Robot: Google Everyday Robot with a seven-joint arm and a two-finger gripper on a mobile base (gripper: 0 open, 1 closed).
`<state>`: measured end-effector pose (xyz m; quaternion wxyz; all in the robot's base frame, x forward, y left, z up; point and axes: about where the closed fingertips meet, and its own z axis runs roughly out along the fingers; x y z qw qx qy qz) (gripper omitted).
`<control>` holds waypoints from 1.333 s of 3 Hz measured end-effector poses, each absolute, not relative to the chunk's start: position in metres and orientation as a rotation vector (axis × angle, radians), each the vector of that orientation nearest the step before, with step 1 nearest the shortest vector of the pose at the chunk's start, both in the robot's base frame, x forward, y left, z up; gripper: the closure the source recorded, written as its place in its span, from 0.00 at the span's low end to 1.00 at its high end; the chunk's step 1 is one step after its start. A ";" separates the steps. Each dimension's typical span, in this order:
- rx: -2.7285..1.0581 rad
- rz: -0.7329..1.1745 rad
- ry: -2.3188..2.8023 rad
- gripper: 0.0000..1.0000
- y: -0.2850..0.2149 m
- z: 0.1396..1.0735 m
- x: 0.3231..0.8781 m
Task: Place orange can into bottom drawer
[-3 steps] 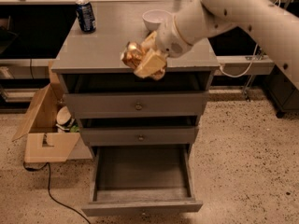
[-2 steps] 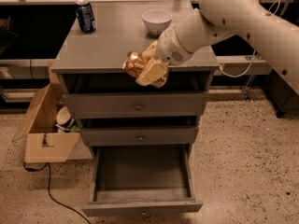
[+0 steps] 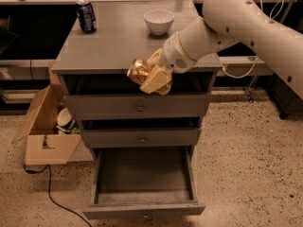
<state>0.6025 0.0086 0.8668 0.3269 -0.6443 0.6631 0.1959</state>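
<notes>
The orange can (image 3: 138, 70), shiny and golden, is held in my gripper (image 3: 151, 77), which is shut on it in the air just in front of the cabinet top's front edge, above the top drawer's front. My white arm reaches in from the upper right. The bottom drawer (image 3: 143, 207) is pulled out wide below, its grey wooden inside bare. The gripper with the can is well above it, roughly over its middle.
A dark blue can (image 3: 86, 16) stands at the back left of the cabinet top (image 3: 109, 41) and a white bowl (image 3: 158, 21) at the back middle. The two upper drawers are slightly ajar. An open cardboard box (image 3: 45, 131) and a black cable (image 3: 52, 197) lie on the floor at left.
My gripper has carried the orange can a little down and forward, off the cabinet top's front edge. The arm has lowered with it. Nothing else moved.
</notes>
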 end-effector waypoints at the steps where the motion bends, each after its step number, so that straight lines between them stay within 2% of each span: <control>1: -1.617 0.567 1.884 1.00 -0.002 0.816 0.584; 3: -1.426 0.708 2.139 1.00 0.007 0.653 0.545; 4: -1.297 0.811 2.185 1.00 0.022 0.564 0.548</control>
